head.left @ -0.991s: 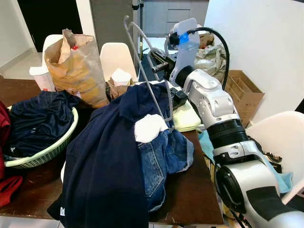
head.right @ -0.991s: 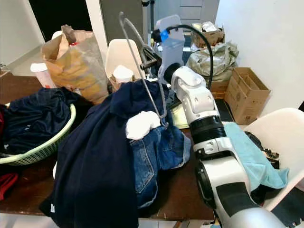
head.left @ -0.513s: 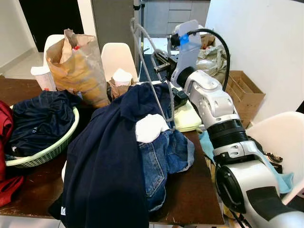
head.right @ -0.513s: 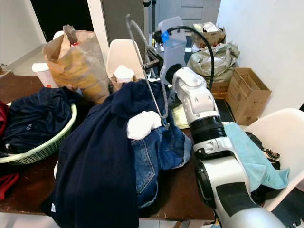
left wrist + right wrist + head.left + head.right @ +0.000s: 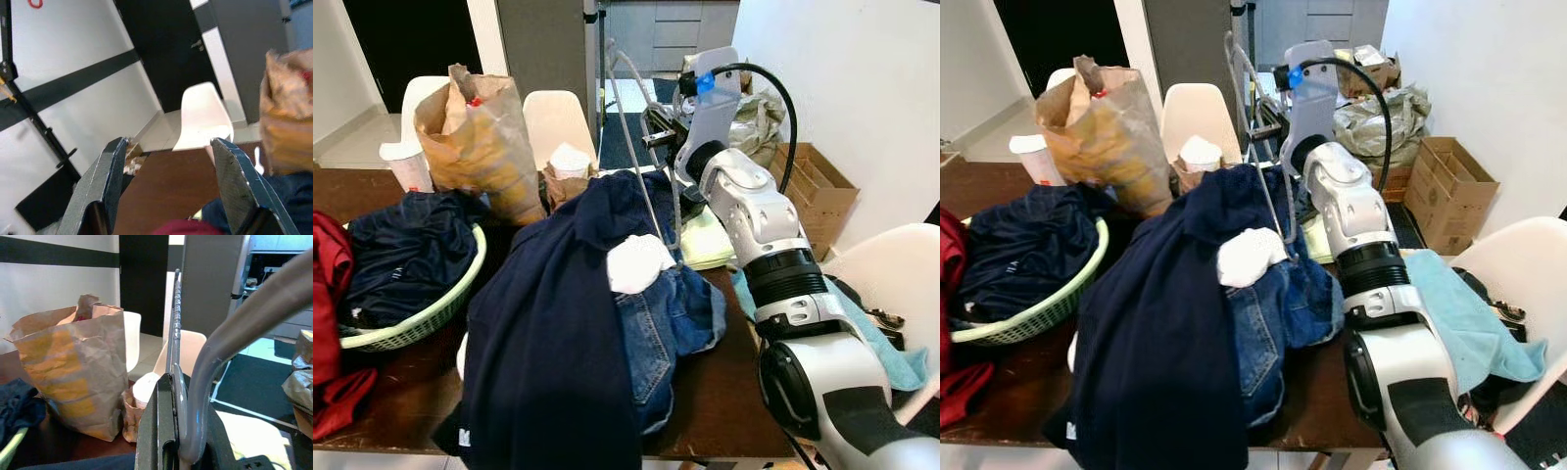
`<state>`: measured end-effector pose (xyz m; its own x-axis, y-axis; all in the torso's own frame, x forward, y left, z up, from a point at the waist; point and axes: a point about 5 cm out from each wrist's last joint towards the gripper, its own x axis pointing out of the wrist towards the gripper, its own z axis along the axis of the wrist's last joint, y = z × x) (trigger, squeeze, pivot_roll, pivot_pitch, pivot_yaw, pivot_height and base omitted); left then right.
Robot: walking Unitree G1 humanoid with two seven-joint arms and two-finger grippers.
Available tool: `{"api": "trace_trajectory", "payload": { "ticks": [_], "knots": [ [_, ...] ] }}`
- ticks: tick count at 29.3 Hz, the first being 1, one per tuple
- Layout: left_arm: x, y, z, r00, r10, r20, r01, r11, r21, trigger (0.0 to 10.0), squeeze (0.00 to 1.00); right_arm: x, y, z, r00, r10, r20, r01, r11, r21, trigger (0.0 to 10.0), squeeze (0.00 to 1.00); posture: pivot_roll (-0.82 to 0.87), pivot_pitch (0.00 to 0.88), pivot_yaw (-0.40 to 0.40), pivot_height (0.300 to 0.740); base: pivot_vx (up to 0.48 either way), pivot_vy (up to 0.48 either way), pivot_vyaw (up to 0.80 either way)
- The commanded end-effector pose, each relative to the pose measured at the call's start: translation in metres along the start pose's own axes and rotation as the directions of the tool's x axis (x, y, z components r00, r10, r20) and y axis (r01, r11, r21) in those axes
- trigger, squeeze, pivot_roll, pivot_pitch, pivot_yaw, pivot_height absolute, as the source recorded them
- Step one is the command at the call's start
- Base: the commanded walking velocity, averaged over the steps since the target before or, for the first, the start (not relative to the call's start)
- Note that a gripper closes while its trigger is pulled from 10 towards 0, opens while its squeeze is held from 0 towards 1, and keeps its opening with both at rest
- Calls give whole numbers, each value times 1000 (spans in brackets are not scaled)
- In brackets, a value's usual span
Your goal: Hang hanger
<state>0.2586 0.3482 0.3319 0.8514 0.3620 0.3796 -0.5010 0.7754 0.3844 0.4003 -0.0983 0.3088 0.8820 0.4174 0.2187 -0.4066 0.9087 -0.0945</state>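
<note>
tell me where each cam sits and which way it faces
Left and right eye views: on the head, looking forward and down at the dark wooden table heaped with clothes; the silver right arm reaches in.
Left wrist view: on the left wrist, looking along the open left hand toward a white plastic chair.
Right wrist view: on the right wrist, along the right hand clamping the grey metal hanger.
Shared: the crumpled brown paper bag shows in the eye and both wrist views.

A grey hanger (image 5: 641, 147) rises over a navy garment (image 5: 553, 333) and blue jeans (image 5: 671, 313). The basket (image 5: 431, 313) is pale green, the paper bag (image 5: 475, 137) brown and yellow, the cloth (image 5: 328, 294) red.
</note>
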Motion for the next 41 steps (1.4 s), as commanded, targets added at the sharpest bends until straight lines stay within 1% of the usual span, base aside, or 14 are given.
{"api": "trace_trajectory", "payload": {
  "ticks": [1,17,22,24,26,29,31,32,33,34,36,37,39,41],
  "knots": [
    [-2,-1,-1,1000,7,-12,-7,1000,-1,10000,0,-1,-1,-5,1000,-6,-5,6,1000,-6,10000,0,29,0,6,736,0,364,0],
    [-6,-31,-1,998,-57,-17,56,997,-51,10000,0,1,3,-6,1000,5,-10,-5,1000,-18,10000,0,25,0,-2,736,-199,388,0],
    [-12,-49,-6,993,-111,-27,108,989,-105,10000,0,-1,1,-5,1000,-5,-4,5,1000,-31,10000,0,24,0,-6,736,-244,415,0],
    [-12,-49,-6,993,-111,-27,108,989,-105,10000,0,-1,1,-5,1000,-5,-4,5,1000,-31,10000,0,24,0,-6,736,-244,412,0],
    [-18,-66,-5,980,-201,2,199,969,-144,10000,0,-3,-13,5,995,-78,56,81,996,-45,10000,0,22,0,-5,736,0,137,0],
    [-21,-73,-4,971,-239,21,239,958,-160,10000,0,-6,-26,16,983,-139,121,143,989,-30,10000,0,23,0,-5,736,0,0,0],
    [-25,-79,-4,963,-268,37,270,950,-159,10000,0,-22,-70,42,911,-337,238,355,934,-37,10000,0,14,0,-8,736,0,0,0],
    [-25,-79,-4,963,-268,37,270,950,-159,10000,0,-22,-70,42,911,-337,238,355,934,-37,10000,0,14,0,-8,736,0,0,0],
    [-25,-80,-4,962,-270,38,272,950,-155,10000,0,-31,-89,50,871,-412,267,445,892,-75,10000,0,14,0,-8,736,0,0,0],
    [-25,-80,-4,962,-270,38,272,950,-155,10000,0,-31,-89,50,871,-412,267,445,892,-75,10000,0,14,0,-8,736,0,0,0],
    [-26,-82,-6,962,-271,36,273,951,-147,10000,0,-47,-120,54,812,-518,268,574,791,-211,10000,0,10,0,-9,736,0,0,0],
    [-26,-82,-6,962,-271,36,273,951,-147,10000,0,-47,-120,54,812,-518,268,574,791,-211,10000,0,10,0,-9,736,0,0,0],
    [-28,-85,-7,960,-276,33,278,951,-136,10000,0,-57,-135,47,798,-554,237,602,730,-324,10000,0,10,0,-10,736,0,0,0],
    [-28,-86,-8,961,-276,27,278,952,-131,10000,0,-60,-138,42,797,-561,221,602,717,-352,10000,0,10,0,-10,736,0,0,0]
  ]
}}
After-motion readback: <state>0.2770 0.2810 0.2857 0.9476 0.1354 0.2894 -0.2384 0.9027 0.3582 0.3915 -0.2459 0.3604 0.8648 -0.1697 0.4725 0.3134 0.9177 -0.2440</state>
